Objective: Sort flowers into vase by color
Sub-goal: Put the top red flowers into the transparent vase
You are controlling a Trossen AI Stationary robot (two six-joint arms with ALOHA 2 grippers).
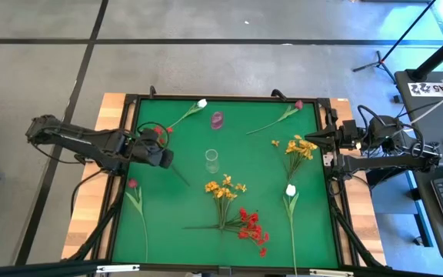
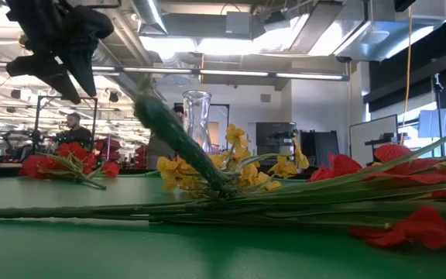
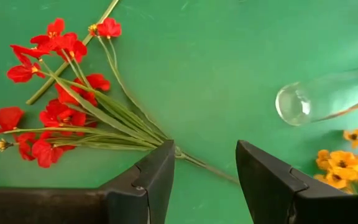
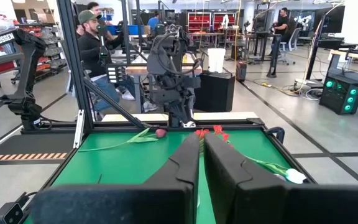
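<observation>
My left gripper hovers open above the table's left half, over a bushy red spray whose heads show beside it. Its fingers stand above the spray's stem bundle, which runs crosswise under the gap. In the low view a blurred green stem slants up from the table toward that gripper. The clear glass vase stands upright at mid-table, right of the gripper. My right gripper is shut and waits at the table's right edge, beside a yellow-orange spray. My left gripper is open with the red spray's stem bundle running up against the inner edge of one finger, which comes from above. I cannot tell whether that finger touches the stems. The flower heads lie beyond the fingertips.
More flowers lie on the green mat: a white bud and a dark red bud near the far edge, a dark red bud at left, a yellow spray, a red spray, a white bud. A small pink object sits behind the vase.
</observation>
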